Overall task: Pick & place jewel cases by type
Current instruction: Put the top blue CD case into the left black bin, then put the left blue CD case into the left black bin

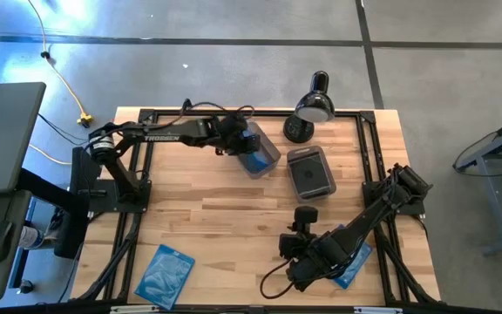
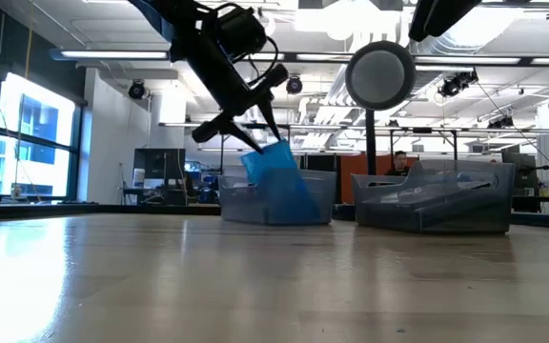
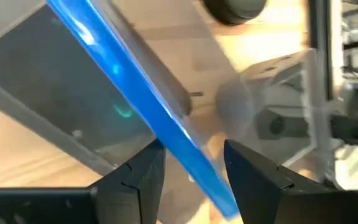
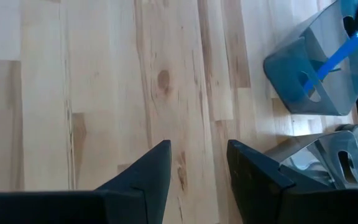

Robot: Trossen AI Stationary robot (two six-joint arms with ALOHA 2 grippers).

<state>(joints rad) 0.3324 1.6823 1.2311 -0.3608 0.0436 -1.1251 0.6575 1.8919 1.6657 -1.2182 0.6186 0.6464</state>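
A wooden table seen from above, with two dark robot arms and two smoky grey translucent tubs side by side near its far edge.

The left gripper [image 1: 249, 142] is over the left tub [image 1: 268, 159], its two fingers parted around the edge of a blue jewel case [image 2: 276, 176]. The case is tilted, its lower part already inside the tub. In the left wrist view the blue case runs as a slanted band between the two dark fingers [image 3: 143, 177].

The right tub [image 1: 310, 171] holds dark, squarish contents; how many cases are stacked there cannot be told.

Two more blue jewel cases lie flat on the table: one near the front left corner [image 1: 164, 275], well apart from the tubs, and one at the front right [image 1: 357, 259], partly hidden under the right arm.

The right gripper [image 1: 299, 251] waits well above bare wood near the front of the table, its fingers [image 4: 153, 171] parted with nothing between them.

By my reading, the sorting is roughly midway: the dark cases seem already placed, the first blue case is going in, and two blue cases are left.

Count: two tubs, three blue jewel cases, one black dome-headed lamp [image 1: 314, 106] at the far edge.
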